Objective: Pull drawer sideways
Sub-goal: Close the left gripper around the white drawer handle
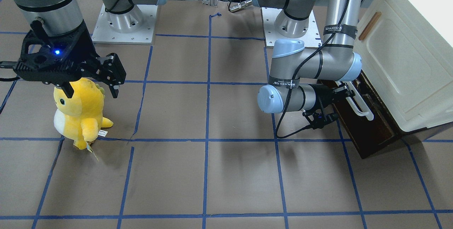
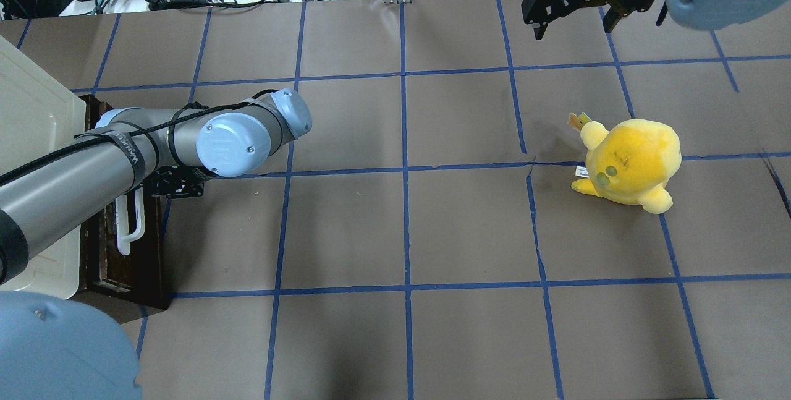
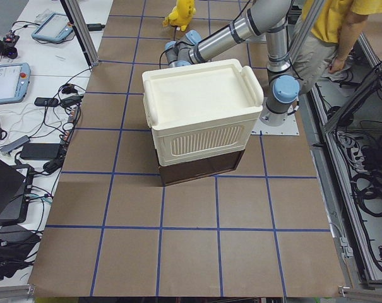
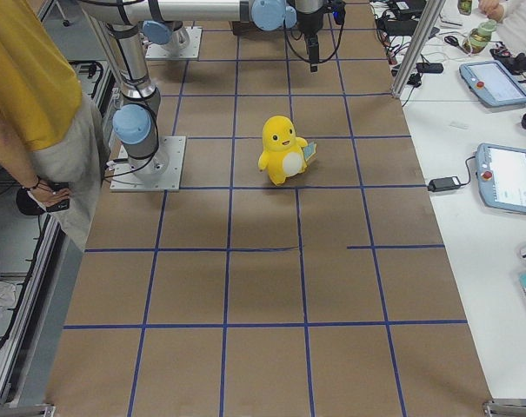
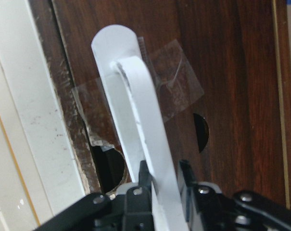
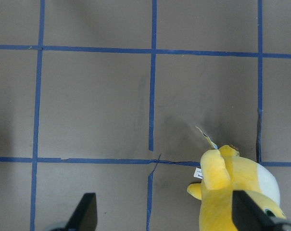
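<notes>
Overhead exterior: drawer point(image 2: 102, 251) front faces robot's right; handle point(image 2: 135, 221) long axis near-far.

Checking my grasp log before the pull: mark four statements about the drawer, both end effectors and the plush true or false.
1. Left end effector straddles the drawer by its white handle. True.
2. Right end effector grips the yellow plush. False: it is open, not touching the plush.
3. The plush lies on its side. False: it stands upright.
4. Clear tape covers the handle's end. True.
</notes>
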You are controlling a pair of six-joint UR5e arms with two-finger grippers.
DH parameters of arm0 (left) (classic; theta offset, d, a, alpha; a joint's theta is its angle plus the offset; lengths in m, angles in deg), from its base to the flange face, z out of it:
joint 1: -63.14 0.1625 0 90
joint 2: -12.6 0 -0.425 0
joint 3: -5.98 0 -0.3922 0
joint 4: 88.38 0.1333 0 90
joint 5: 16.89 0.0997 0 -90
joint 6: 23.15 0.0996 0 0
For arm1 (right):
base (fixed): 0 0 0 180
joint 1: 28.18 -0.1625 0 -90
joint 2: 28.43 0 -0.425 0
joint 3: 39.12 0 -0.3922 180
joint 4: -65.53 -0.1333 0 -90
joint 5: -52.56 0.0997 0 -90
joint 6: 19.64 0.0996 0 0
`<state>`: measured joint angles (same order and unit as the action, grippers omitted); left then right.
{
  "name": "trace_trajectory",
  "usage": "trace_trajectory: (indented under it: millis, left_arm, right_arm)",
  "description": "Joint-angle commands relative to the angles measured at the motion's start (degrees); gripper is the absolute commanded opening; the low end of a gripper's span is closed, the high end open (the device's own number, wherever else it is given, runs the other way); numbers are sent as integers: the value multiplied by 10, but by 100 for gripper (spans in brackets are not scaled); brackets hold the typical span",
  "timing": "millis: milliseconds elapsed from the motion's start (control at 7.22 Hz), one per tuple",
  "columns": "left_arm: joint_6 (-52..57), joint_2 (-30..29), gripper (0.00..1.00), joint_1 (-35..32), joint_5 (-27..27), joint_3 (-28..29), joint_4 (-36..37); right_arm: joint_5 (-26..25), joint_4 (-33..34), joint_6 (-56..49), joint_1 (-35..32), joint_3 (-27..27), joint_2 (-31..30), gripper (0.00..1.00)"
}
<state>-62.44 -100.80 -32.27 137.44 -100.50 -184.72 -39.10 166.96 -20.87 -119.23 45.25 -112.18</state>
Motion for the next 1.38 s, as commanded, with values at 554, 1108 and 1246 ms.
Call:
trace_trajectory:
  millis: [554,1108,1246]
  left_arm:
    - [1,-9,23,-34,1,5,0]
    - [11,-15,23,-61,-1,25,-1]
    - [10,-15,23,-65,-3,23,0]
  right_arm:
    - [0,0,0,0,0,0,100]
    - [0,0,0,0,0,0,100]
    - [1,0,0,0,0,0,100]
